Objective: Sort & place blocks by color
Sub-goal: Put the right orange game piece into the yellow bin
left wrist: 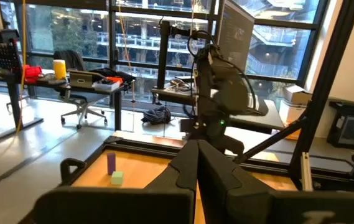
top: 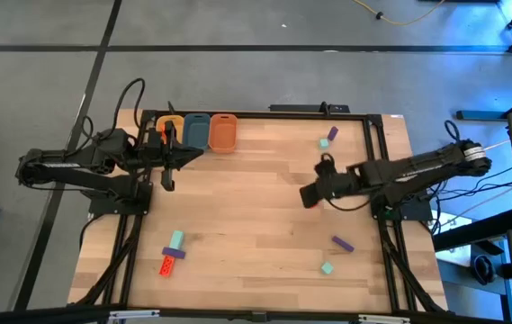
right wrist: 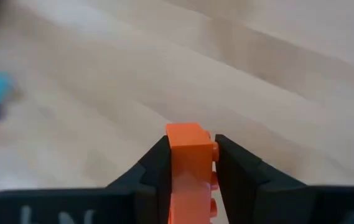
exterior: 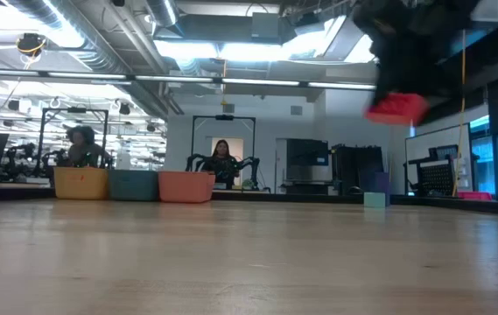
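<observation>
While left gripper (top: pixel 167 155) waits shut, right gripper (right wrist: pixel 192 155) clamps orange block (right wrist: pixel 190 163)

place: robotics lab, open-plan, pretty industrial
ceiling: bare ducts (exterior: pixel 100 35) and strip lights (exterior: pixel 249 48) overhead
benches: more robot arm rigs (exterior: pixel 222 162) in the back, people sitting at them
windows: big glass wall (left wrist: pixel 102 43) behind a desk (left wrist: pixel 83 84) with an office chair (left wrist: pixel 80 109)
floor: grey, taped lines (top: pixel 103 54)

Grey floor (top: pixel 238 27) around the table; tall windows (left wrist: pixel 65 37), desk (left wrist: pixel 93 84) and office chair (left wrist: pixel 83 106) behind.
</observation>
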Robot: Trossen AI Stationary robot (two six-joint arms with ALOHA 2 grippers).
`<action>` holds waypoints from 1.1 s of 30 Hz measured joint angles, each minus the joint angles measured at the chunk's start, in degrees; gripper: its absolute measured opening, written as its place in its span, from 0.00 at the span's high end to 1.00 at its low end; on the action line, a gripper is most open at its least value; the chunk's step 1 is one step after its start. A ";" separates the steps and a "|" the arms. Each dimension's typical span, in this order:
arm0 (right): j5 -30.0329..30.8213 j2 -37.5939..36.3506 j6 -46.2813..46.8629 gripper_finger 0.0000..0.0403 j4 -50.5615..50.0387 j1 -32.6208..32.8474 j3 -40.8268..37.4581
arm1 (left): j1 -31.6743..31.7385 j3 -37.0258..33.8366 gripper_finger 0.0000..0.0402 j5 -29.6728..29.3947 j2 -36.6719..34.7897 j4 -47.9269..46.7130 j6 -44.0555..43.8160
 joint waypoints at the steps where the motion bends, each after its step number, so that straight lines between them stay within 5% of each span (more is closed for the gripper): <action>1: -1.25 0.49 -3.88 0.76 4.07 -1.43 0.00 | 0.00 0.00 1.00 0.00 0.00 0.00 -0.58; 13: -14.51 6.76 -34.90 0.76 55.19 -11.19 0.01 | 0.00 0.00 1.00 0.63 0.11 0.28 -5.84; 28: -15.80 4.71 -40.92 0.76 58.95 -13.58 2.43 | -0.01 0.00 1.00 1.88 0.13 0.17 -9.75; 33: -15.97 4.71 -40.91 0.76 58.89 -13.58 2.45 | 0.11 0.00 0.90 0.42 2.22 0.48 -11.70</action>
